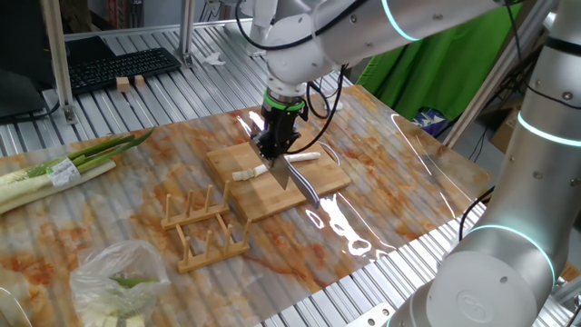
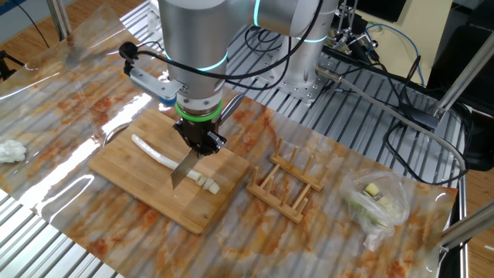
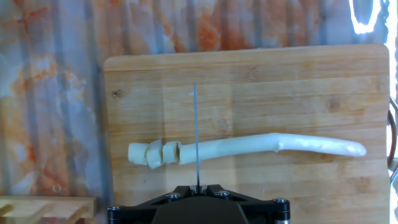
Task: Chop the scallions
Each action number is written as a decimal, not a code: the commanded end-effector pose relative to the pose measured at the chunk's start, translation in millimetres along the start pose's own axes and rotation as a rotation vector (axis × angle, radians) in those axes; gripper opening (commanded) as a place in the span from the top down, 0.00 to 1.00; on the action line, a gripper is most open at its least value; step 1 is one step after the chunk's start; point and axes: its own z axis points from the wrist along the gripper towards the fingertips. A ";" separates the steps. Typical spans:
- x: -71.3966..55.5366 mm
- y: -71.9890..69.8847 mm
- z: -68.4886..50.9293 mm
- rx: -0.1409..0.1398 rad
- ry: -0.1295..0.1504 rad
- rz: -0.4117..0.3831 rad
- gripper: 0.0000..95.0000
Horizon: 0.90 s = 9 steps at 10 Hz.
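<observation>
The scallion (image 3: 261, 146) is a pale cream stalk lying across the wooden board (image 3: 280, 81), with three short cut segments (image 3: 152, 153) at its left end. My gripper (image 3: 198, 186) is shut on a knife (image 3: 196, 124), whose blade shows edge-on over the stalk just right of the cut pieces. In one fixed view the gripper (image 1: 275, 145) holds the knife (image 1: 280, 173) above the board (image 1: 313, 186), over the long part (image 1: 304, 157) near its cut end. In the other fixed view the blade (image 2: 182, 168) is over the stalk (image 2: 152, 151) beside the pieces (image 2: 204, 182).
A wooden rack (image 1: 204, 227) stands next to the board, and also shows in the other fixed view (image 2: 287, 187). A clear bag of green bits (image 1: 118, 282) lies at the front left. A green-and-white banded bundle (image 1: 64, 168) lies at the far left. A white wad (image 2: 9, 150) sits beyond the board.
</observation>
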 end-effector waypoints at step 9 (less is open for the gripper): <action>-12.0 6.1 14.4 -0.015 0.003 0.008 1.00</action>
